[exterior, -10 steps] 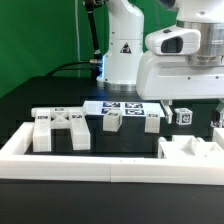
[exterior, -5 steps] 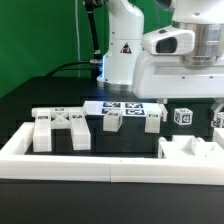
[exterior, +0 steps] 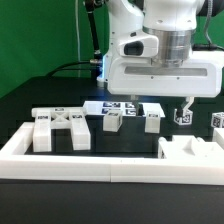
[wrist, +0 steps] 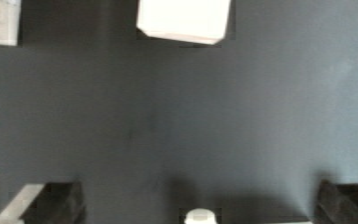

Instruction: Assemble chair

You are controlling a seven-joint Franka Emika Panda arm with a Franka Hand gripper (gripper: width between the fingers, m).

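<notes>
While the arm hovers above the dark surface (exterior: 20, 108), its fingers (wrist: 48, 200) stand wide apart, nothing between them. The chair (exterior: 60, 130) lies in loose white pieces: a cross-shaped piece (exterior: 62, 124) toward the surface's edge on the exterior view's left, two small blocks (exterior: 112, 122) (exterior: 152, 121) mid-surface beside the marker board (exterior: 115, 104), and a tagged cube (exterior: 188, 120) near one finger.

We see a glossy white robot arm (exterior: 165, 60) with bulky rounded casings, a grey oval patch (exterior: 136, 45), and a gripper (wrist: 201, 200) with dark fingers (wrist: 48, 203).
</notes>
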